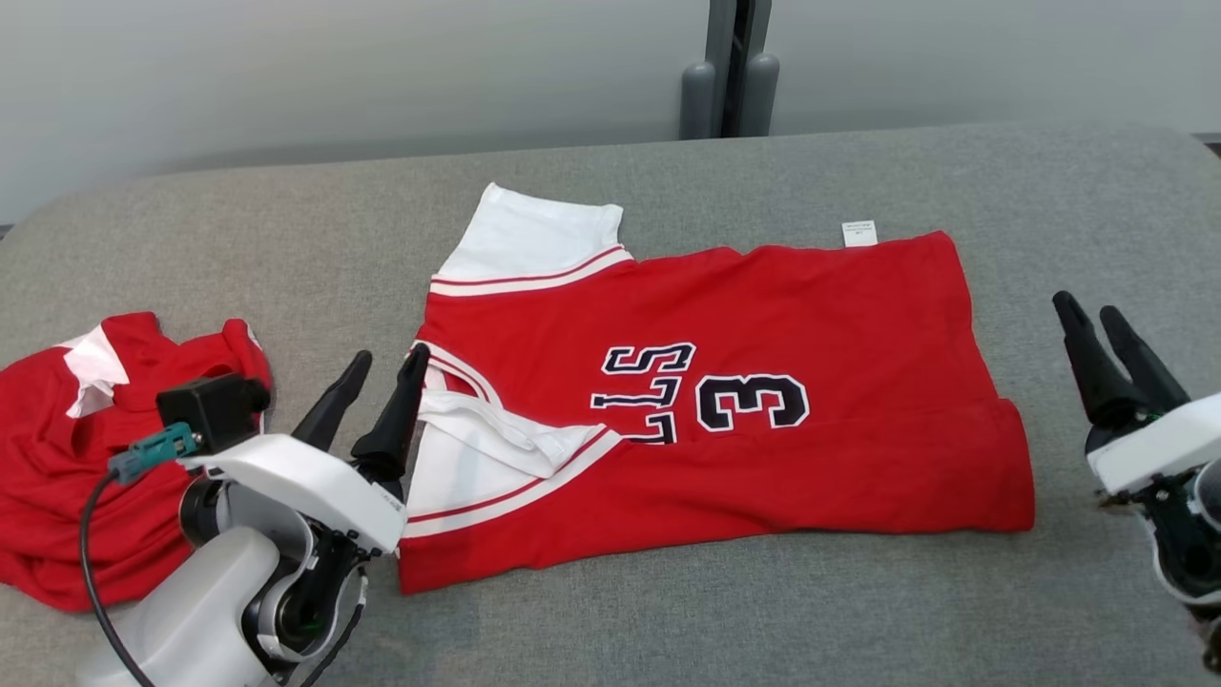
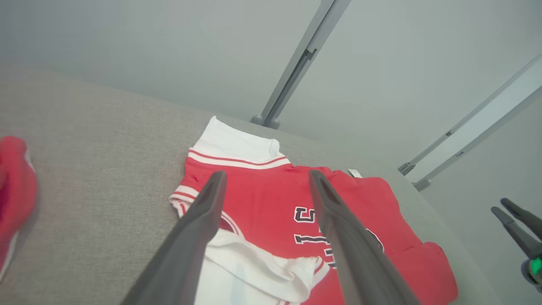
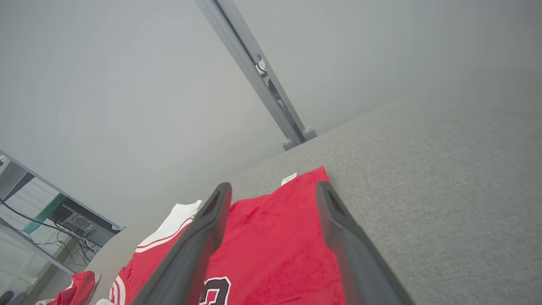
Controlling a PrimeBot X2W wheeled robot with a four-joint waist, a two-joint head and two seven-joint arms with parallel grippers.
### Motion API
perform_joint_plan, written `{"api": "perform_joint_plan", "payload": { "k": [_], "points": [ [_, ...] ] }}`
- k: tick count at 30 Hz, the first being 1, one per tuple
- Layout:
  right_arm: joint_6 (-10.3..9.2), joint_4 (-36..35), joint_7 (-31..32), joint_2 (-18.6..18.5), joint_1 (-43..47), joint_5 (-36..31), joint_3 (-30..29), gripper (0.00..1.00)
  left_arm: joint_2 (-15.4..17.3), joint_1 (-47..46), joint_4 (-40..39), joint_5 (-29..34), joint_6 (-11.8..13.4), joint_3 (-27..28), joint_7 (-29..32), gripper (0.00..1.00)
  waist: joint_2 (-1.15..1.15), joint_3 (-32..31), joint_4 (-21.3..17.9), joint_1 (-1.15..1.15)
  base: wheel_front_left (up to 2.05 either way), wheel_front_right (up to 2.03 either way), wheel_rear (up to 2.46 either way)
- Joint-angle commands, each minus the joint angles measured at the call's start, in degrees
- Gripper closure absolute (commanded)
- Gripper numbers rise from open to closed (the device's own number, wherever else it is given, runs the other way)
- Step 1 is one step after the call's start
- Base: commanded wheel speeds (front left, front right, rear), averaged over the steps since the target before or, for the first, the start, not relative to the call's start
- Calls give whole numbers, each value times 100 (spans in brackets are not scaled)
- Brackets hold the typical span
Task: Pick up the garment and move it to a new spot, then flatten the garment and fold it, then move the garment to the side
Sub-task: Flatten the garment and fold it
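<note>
The garment (image 1: 858, 382) is a red jersey with white sleeves and a black "3". It lies spread across the middle of the grey table (image 1: 668, 620), with its lower sleeve folded over the body. My left gripper (image 1: 389, 355) stands open just left of the jersey's collar end, above the folded sleeve, holding nothing. In the left wrist view the left gripper (image 2: 267, 173) frames the garment (image 2: 381, 199) between its parted fingers. My right gripper (image 1: 1087, 307) is open off the jersey's right hem, apart from the cloth. The right wrist view has the garment ahead of the right gripper (image 3: 273, 185).
A second red and white garment (image 1: 57, 458) lies crumpled at the table's left edge, beside my left arm. A small white label (image 1: 858, 233) sticks out at the jersey's far edge. A grey post (image 1: 730, 86) rises behind the table against a pale wall.
</note>
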Motion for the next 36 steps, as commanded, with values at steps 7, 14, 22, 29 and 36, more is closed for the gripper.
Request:
{"api": "perform_joint_plan", "payload": {
  "k": [7, 14, 22, 29, 36],
  "points": [
    [-2, -401, -31, 646, 981, -1181, -1044, 0, -530, 941, -172, 1267, -39, 1092, -39, 0, 0, -306, -102, 0, 0, 0, 0],
    [-2, -787, -32, 1158, 1814, -2380, -1816, 0, -1064, 1833, 38, 2571, -52, 1736, -41, 0, 0, -463, -126, 0, 0, 0, 0],
    [-2, -949, -31, 1728, 2271, -3617, -2316, 0, -1533, 2272, 704, 3412, 122, 2177, -42, 0, 0, -536, -165, 0, 0, 0, 0],
    [-2, -1035, -32, 1906, 2331, -3786, -2416, 0, -1717, 2064, 1668, 3440, 156, 2200, 11, 0, 0, -556, -228, 0, 0, 0, 0],
    [-2, -1127, -33, 1938, 2288, -3784, -2487, 0, -1822, 1786, 2228, 3208, 144, 2329, 218, 0, 0, -457, -288, 0, 0, 0, 0]
  ]
}}
